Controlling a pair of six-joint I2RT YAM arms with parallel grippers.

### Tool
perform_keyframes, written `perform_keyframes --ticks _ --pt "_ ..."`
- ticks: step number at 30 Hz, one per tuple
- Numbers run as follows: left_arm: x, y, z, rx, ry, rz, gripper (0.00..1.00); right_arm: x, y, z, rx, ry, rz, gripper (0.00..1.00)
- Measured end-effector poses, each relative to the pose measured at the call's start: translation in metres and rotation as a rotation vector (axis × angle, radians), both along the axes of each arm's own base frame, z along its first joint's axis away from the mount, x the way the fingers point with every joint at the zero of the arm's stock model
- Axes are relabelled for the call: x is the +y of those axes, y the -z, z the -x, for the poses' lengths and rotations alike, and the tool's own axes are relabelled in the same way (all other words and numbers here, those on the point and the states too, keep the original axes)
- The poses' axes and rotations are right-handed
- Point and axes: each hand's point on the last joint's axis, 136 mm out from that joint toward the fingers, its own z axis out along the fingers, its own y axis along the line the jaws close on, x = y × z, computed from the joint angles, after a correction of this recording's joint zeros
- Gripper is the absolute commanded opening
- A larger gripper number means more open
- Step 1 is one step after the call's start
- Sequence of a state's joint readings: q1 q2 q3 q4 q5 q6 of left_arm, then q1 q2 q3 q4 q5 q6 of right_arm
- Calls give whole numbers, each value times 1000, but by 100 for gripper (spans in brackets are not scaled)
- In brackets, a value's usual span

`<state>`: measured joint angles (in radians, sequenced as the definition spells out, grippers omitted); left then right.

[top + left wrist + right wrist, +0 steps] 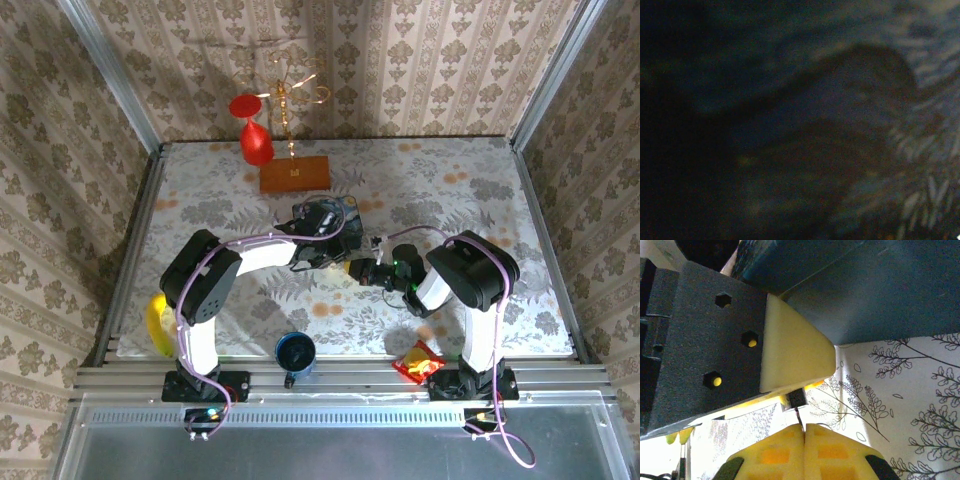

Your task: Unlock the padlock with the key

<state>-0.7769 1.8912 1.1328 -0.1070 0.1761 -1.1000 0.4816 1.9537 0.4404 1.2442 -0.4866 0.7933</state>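
A small dark padlock sits pinched under the pale finger of my left gripper, whose black body fills the left of the right wrist view. My right gripper has its yellow fingers pressed together on the key. The key's thin blade runs up from between the fingertips to the bottom of the padlock. In the top view the right gripper meets the left one at mid-table, and the padlock is hidden between them. The left wrist view is dark and blurred.
A blue painted tin stands right behind the two grippers. A wooden block with a red goblet and a gold wire tree is at the back. A blue cup, a red snack packet and a yellow object lie near the front edge.
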Motion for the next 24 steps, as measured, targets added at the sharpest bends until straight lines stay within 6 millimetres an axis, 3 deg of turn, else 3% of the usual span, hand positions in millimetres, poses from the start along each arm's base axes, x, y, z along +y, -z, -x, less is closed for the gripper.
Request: perform_keyframes --ticks 4,8,14,20,24 --pt "0 0 0 0 0 0 13 1 -1 -1 4 -1 -6 0" --pt "0 0 0 -3 -1 2 35 1 -1 0 14 3 -12 0" --pt "-5 -2 0 -23 1 56 57 2 -4 -3 26 11 -34 0" --pt "-5 -6 6 -32 6 108 66 3 -6 -5 51 27 -59 0" --pt "-2 -6 8 -48 3 122 67 2 -6 -6 62 36 -68 0"
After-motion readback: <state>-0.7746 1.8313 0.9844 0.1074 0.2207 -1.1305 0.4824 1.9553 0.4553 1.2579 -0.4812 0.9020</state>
